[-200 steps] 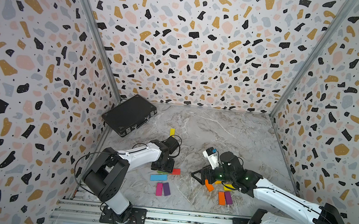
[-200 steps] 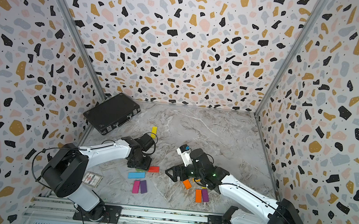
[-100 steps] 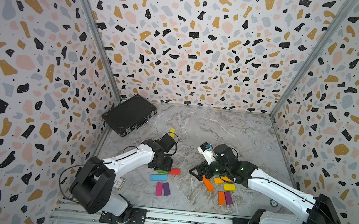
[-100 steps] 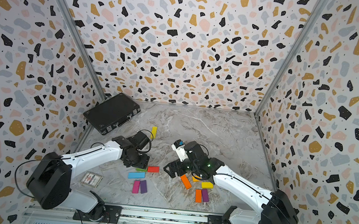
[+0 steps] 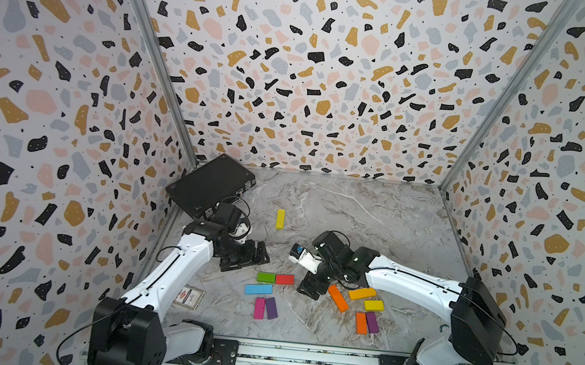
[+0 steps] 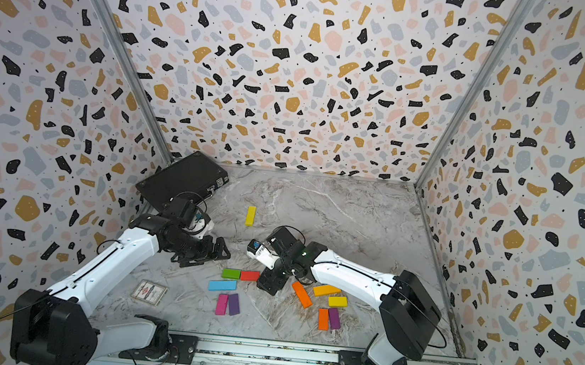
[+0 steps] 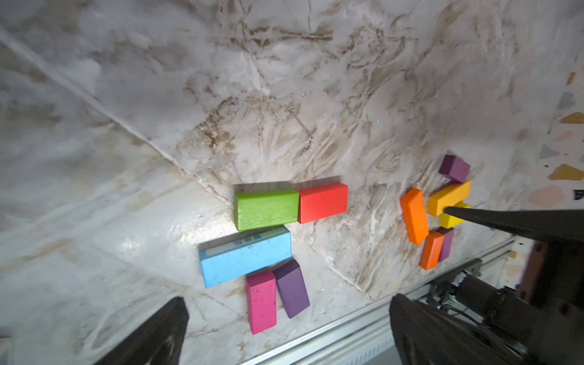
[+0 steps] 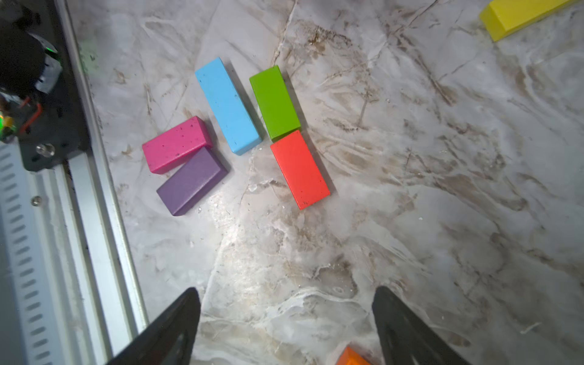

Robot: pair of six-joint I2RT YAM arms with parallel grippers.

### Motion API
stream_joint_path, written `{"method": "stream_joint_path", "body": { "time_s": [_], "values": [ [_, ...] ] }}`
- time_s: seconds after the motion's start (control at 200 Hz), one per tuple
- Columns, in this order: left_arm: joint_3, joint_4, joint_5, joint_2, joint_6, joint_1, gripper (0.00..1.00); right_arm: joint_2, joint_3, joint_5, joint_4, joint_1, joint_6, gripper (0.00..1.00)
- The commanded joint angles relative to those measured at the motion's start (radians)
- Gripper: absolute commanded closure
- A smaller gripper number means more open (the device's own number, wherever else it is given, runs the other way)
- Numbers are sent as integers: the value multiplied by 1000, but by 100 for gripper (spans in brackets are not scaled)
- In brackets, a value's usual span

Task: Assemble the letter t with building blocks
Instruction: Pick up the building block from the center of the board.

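Painted blocks lie flat in two loose groups low in the centre of both top views. A green block (image 5: 266, 277) and a red block (image 5: 285, 279) touch end to end in a short row. A longer blue block (image 5: 258, 289) lies just below the green one, with a pink block (image 5: 259, 308) and a purple block (image 5: 271, 308) side by side beneath it. To the right, a long orange block (image 5: 338, 298) slants beside an amber block (image 5: 362, 293), a short yellow block (image 5: 374, 305), a short orange block (image 5: 361, 323) and a second purple block (image 5: 372, 322). A long yellow block (image 5: 280, 219) lies alone, well apart, nearer mid-frame. All are matt, square-edged rectangles; the pink one is flecked with dark specks.

The right hand (image 5: 311, 285) hangs low between the two groups, its black fingers spread apart and holding nothing. The left hand (image 5: 245, 258), to the upper left of the green block, is also spread wide and empty.

The tabletop (image 5: 373, 214) has a grey-white marble pattern with brown veins, glossy where light strikes it. Terrazzo-print walls (image 5: 331, 84) in black, ochre, pink and grey enclose three sides. A ribbed aluminium rail (image 5: 302, 358) runs along the bottom edge. A black case (image 5: 209, 182) rests in the rear left corner, and a small printed card (image 5: 190, 296) lies beside the left arm.
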Motion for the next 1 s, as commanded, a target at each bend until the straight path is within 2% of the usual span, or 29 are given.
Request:
{"method": "stream_joint_path", "body": {
  "time_s": [0.0,0.125,0.29,0.385,0.636,0.821,0.996],
  "values": [
    [-18,-32,136,-21,-3,24,0,11,-12,13,104,2,-100,14],
    [-41,-25,147,-13,-54,94,0,66,20,13,100,5,-170,17],
    [-29,-27,145,7,-53,224,0,152,93,-10,75,5,-242,23],
    [7,-36,139,36,-31,265,1,182,121,-13,86,5,-256,25],
    [59,-5,180,150,9,315,1,271,212,-41,36,7,-294,40],
    [44,39,236,184,-8,326,0,277,211,-97,15,14,-320,43],
    [22,51,229,191,2,329,0,288,209,-100,-6,27,-329,42]
  ]
}}
